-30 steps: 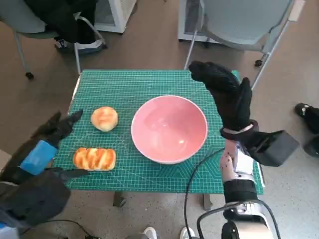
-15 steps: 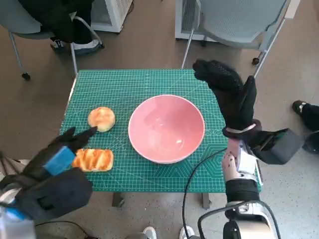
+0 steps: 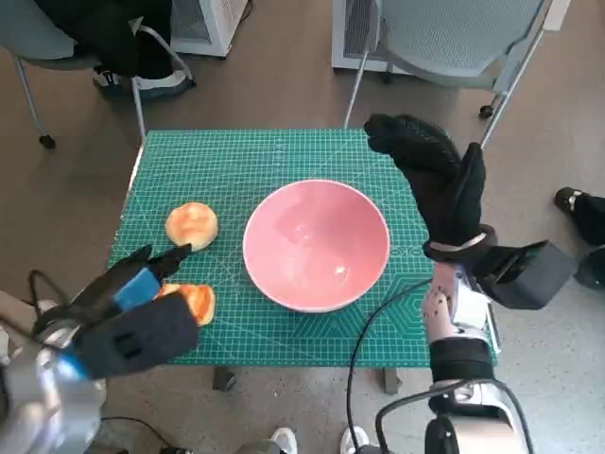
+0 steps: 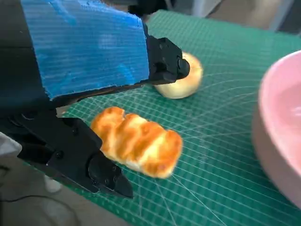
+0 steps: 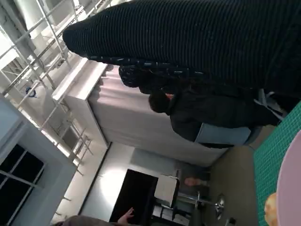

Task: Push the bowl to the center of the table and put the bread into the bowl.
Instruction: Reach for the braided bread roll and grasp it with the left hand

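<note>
A pink bowl (image 3: 317, 244) stands near the middle of the green mat-covered table (image 3: 255, 161); its rim also shows in the left wrist view (image 4: 282, 117). A long ridged golden bread (image 3: 194, 301) (image 4: 137, 147) lies at the front left. A round bun (image 3: 192, 225) (image 4: 181, 84) lies behind it. My left hand (image 3: 132, 312) (image 4: 89, 94) hovers open over the long bread, fingers spread on either side of it, holding nothing. My right hand (image 3: 440, 184) is raised flat and open beside the bowl's right rim, apart from it.
Chairs (image 3: 454, 38) stand behind the table, one at the far left (image 3: 85, 38) with dark clothing on it. A person's shoe (image 3: 577, 203) shows on the right floor. A black cable (image 3: 378, 322) runs over the table's front right edge. A person (image 5: 207, 113) shows in the right wrist view.
My left hand has lowered over the table's front left corner and now covers part of the long bread. The right hand and bowl have stayed put.
</note>
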Action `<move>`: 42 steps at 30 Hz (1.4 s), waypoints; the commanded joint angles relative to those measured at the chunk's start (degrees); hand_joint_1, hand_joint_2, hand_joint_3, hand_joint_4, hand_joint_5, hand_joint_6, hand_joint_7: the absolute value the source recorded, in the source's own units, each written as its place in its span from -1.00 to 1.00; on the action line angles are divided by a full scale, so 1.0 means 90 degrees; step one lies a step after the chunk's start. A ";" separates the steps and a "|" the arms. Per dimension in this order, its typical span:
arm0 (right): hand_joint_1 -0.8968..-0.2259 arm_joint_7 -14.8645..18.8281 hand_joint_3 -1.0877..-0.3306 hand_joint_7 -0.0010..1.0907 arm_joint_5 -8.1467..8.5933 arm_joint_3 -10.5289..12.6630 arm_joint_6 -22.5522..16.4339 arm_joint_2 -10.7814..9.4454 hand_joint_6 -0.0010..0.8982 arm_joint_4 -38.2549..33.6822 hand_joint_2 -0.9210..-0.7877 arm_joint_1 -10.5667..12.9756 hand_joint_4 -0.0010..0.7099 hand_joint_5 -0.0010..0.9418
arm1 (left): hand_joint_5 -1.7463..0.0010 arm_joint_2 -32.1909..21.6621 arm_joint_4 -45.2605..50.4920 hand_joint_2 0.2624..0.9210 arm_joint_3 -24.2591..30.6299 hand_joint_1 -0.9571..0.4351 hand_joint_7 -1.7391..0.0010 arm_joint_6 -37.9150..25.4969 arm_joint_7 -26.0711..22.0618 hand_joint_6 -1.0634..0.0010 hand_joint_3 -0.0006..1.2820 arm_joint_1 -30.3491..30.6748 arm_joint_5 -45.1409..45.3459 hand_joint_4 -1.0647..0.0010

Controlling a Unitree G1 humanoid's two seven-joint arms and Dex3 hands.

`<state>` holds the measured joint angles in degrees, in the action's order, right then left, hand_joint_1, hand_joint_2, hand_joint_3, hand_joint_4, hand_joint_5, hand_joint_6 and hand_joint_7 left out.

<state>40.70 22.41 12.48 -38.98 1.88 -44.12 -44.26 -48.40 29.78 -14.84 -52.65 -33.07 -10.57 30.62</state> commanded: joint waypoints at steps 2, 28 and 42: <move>-0.39 -0.0006 -0.44 -0.96 -0.0018 -0.0003 0.0017 0.0026 -0.61 -0.0097 -1.00 0.0040 -0.75 -0.99 | 1.00 0.0202 -0.0712 0.29 -0.0228 0.28 0.99 0.0043 0.0135 0.64 -0.98 -0.0329 0.0203 1.00; -0.38 -0.0050 -0.44 -0.95 -0.0013 -0.0026 0.0060 -0.0005 -0.62 0.0047 -1.00 0.0149 -0.74 -0.99 | 1.00 0.0838 -0.2696 0.31 -0.0776 0.23 0.99 0.0422 0.0386 0.59 -0.98 -0.0928 0.0584 0.99; -0.38 -0.0092 -0.44 -0.94 -0.0018 -0.0039 0.0084 -0.0020 -0.62 0.0090 -1.00 0.0188 -0.74 -0.99 | 0.98 0.0831 -0.2971 0.34 -0.0959 0.25 0.98 0.0488 0.0092 0.52 -0.98 -0.0995 0.0672 0.86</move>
<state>40.28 22.35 12.27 -38.95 1.85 -42.90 -44.06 -40.98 3.79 -22.83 -48.50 -31.50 -19.00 35.88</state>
